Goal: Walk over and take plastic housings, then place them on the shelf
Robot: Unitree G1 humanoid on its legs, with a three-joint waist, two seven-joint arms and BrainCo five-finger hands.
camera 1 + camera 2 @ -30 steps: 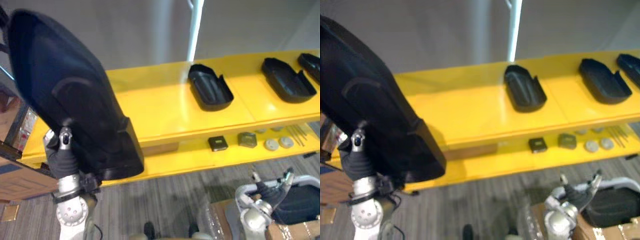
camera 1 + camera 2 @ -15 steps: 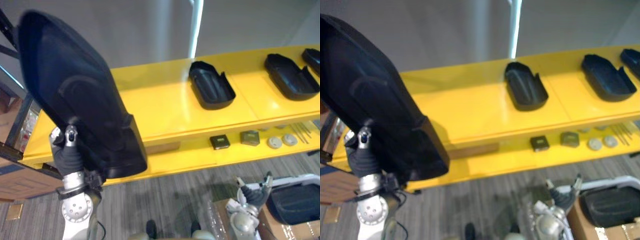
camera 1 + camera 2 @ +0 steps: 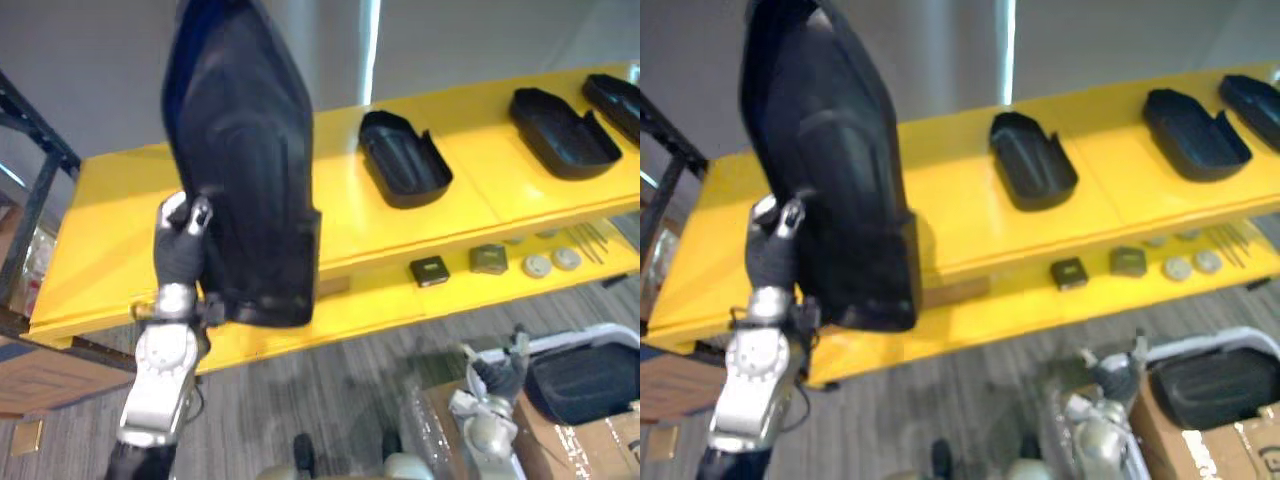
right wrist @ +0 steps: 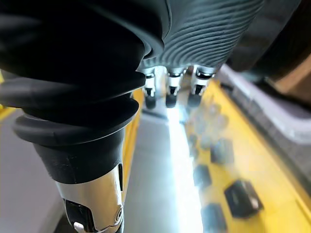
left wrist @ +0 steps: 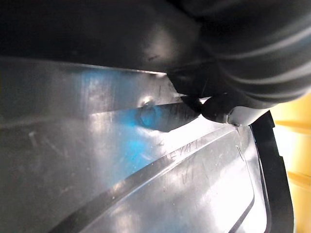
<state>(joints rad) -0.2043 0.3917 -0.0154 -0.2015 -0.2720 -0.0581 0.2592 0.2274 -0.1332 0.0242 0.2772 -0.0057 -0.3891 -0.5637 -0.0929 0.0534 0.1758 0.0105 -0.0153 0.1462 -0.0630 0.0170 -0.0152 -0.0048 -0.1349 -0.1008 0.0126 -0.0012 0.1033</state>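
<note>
Holding housing (image 3: 245, 150) upright over the left end of the shelf (image 3: 100, 230), left hand (image 3: 180, 252) curled tight on its lower edge. Shell looks stiff, light and glossy, so probably slippery and top-heavy; best gripped at the rim. Right hand (image 3: 496, 376) is low, fingers loose, empty.

Fairly bright, even indoor light falls from above on the yellow shelf (image 3: 480, 205), and its glossy top gives back a pale sheen between the black housings (image 3: 405, 160) lying on it. Its lower level sits in the shade of the top board. A bright white vertical strip (image 3: 372, 45) glows on the grey far wall (image 3: 500, 40). The held housing (image 3: 245, 170) reads as a dark mass and throws a soft shadow on the shelf to its right. The left wrist view shows blue-white glare on its surface. In the right wrist view a white band of glare washes out the middle.
</note>
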